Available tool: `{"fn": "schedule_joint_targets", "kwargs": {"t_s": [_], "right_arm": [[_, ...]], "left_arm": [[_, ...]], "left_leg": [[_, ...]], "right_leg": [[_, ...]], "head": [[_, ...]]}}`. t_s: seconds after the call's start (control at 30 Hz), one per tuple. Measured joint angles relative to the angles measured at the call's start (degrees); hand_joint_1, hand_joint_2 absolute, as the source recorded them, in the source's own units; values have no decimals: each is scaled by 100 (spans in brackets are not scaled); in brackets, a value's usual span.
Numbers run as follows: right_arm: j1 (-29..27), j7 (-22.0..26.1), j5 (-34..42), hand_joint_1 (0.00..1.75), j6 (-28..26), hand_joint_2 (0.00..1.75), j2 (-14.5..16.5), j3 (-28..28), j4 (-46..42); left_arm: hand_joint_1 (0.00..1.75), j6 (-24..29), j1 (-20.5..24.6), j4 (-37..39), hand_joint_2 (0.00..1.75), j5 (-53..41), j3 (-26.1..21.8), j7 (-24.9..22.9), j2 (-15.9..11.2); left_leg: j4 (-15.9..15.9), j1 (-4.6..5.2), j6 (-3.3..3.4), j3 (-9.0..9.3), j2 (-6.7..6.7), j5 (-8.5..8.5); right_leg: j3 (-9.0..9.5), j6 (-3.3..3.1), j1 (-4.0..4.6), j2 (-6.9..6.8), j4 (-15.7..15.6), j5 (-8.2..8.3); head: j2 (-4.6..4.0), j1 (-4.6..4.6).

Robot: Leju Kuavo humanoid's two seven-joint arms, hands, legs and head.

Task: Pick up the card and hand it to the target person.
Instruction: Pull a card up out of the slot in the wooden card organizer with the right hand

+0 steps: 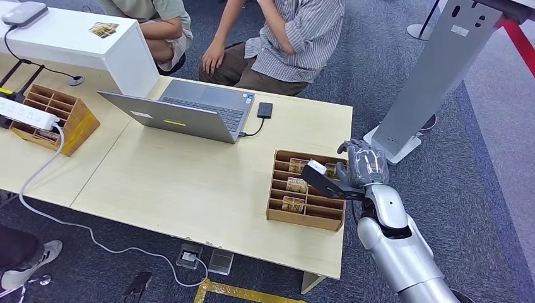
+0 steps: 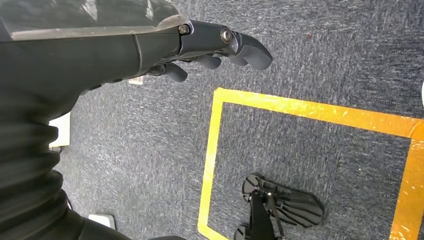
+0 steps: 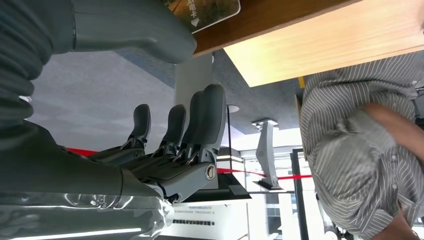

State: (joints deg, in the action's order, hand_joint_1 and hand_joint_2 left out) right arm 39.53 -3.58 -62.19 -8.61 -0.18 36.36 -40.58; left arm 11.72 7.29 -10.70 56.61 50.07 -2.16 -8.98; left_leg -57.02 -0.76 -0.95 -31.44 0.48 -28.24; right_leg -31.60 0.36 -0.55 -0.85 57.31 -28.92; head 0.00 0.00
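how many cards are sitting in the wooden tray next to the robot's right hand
3 show clearly in the brown wooden divided tray: one card at the far end, one in the middle, one nearest. The right hand may hide more.

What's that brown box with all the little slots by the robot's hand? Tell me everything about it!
The brown wooden divider box lies flat near the right corner of the pale wooden table. Thin walls split it into rows of small compartments, and a few hold picture cards. The robot's right hand hovers at its far right corner.
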Motion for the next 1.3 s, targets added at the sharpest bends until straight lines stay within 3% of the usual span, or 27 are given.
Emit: {"fn": "schedule_joint_targets", "kwargs": {"t_s": [0.77,1.3], "right_arm": [[-84,42,-92,96,62,175,191,575,25],[-234,-168,-92,96,152,175,-166,557,-332]], "left_arm": [[0,268,-12,-23,175,193,-210,-196,150],[0,245,-9,-27,175,165,-200,-175,117]], "left_leg": [[2,1,0,2,0,2],[3,0,1,7,-14,4]], "right_leg": [[1,0,-1,0,-2,1],[8,2,0,-16,-6,0]], "head": [[0,0],[0,0]]}}
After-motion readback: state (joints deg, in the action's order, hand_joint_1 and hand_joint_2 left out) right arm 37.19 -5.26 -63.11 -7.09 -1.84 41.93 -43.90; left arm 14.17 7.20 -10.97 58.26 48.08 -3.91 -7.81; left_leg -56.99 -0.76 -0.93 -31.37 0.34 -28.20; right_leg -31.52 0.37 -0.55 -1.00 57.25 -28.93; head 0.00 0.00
